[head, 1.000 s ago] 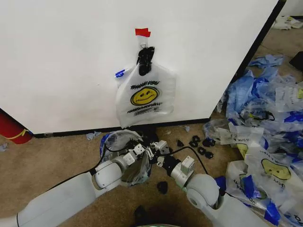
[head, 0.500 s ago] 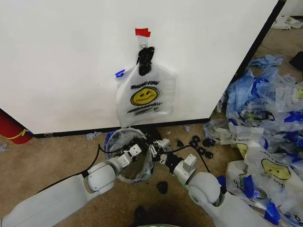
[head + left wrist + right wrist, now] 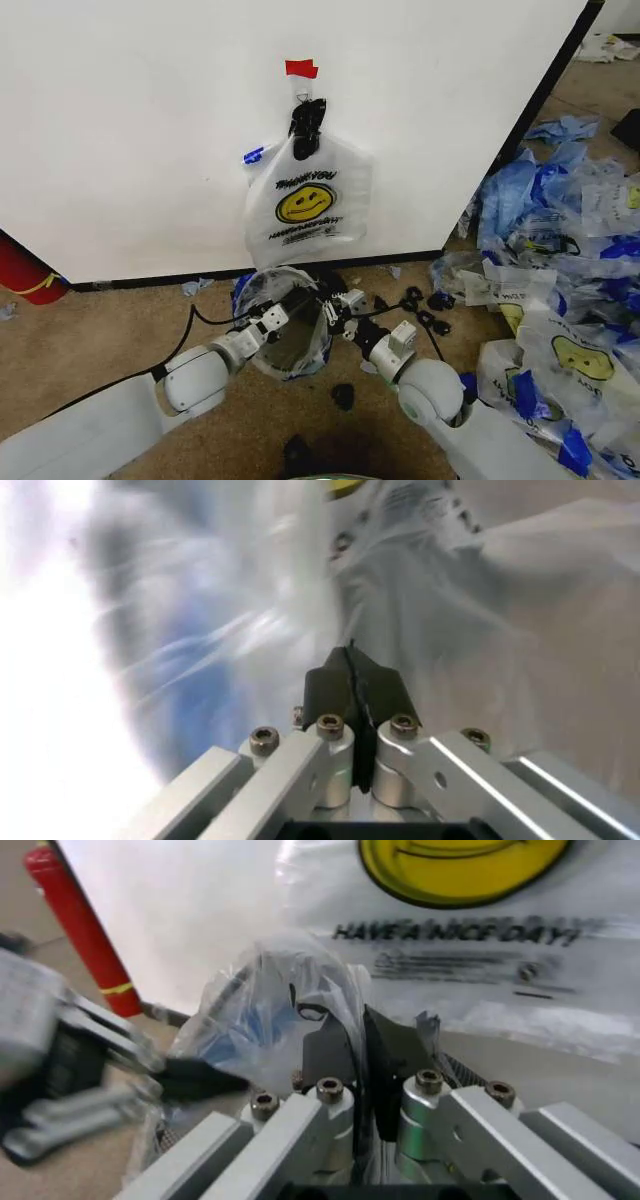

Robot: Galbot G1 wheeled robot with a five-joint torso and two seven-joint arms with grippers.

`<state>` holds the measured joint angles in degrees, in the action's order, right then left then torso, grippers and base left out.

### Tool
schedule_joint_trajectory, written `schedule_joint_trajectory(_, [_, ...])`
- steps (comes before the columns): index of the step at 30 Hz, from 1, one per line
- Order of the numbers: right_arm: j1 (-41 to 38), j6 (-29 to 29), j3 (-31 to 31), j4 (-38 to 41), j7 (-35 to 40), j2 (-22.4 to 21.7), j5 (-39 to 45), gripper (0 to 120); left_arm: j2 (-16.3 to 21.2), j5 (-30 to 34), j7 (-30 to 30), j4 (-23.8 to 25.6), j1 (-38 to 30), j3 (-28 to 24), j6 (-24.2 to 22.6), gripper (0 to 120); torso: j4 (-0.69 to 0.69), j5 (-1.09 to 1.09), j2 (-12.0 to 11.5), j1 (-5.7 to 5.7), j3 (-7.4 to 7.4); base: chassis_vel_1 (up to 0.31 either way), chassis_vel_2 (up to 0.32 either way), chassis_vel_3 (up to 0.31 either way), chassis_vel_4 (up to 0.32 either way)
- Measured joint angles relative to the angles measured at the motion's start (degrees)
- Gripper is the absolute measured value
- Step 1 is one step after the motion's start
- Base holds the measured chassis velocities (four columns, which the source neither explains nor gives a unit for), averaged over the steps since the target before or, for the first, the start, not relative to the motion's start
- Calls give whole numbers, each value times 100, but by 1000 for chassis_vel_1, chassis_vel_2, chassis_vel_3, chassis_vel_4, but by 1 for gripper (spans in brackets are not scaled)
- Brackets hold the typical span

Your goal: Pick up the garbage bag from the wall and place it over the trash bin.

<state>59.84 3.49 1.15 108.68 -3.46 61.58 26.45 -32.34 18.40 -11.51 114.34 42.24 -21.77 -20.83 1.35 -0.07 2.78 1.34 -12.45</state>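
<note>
The garbage bag [image 3: 262,290], thin clear-white film with blue strips, is stretched open on the floor just below the wall. Through it shows the dark round trash bin [image 3: 292,342]. My left gripper [image 3: 283,312] is shut over the bin's open mouth. My right gripper [image 3: 335,305] is shut on the film at the right rim, a hand's width away. In the left wrist view the black fingertips [image 3: 352,676] are pressed together with bag film [image 3: 200,652] all round. The right wrist view shows film [image 3: 270,1005] pinched between the fingers [image 3: 335,1046].
A second smiley "THANK YOU" bag [image 3: 305,205] hangs on the white wall from a black clip [image 3: 305,125], right above the bin. A red cylinder [image 3: 25,270] stands at the far left. Heaped bags [image 3: 560,270] cover the floor to the right; black clips [image 3: 425,300] lie nearby.
My left arm has drawn back to the left, and the bag's mouth has been pulled wider and farther over the bin. The right gripper has edged forward a little.
</note>
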Motion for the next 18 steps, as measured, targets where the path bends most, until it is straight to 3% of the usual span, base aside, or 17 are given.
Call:
schedule_joint_trajectory(4, [27, -11, -79, -48, -1, 3, 139, 0, 296, 107, -7, 204, 320, 609, 71, 0, 0, 2, 0, 0, 0, 0, 0, 0, 0])
schedule_joint_trajectory(10, [86, 38, -294, 92, 21, -7, 424, 0, 596, 255, -2, 451, 1128, 1963, 166, 0, 0, 2, 0, 0, 0, 0, 0, 0, 0])
schedule_joint_trajectory(18, [429, 209, -509, 573, 162, -33, 941, 0, 488, 363, -117, 416, 1628, 2626, 234, 0, 0, 1, 0, 0, 1, 0, 0, 0, 0])
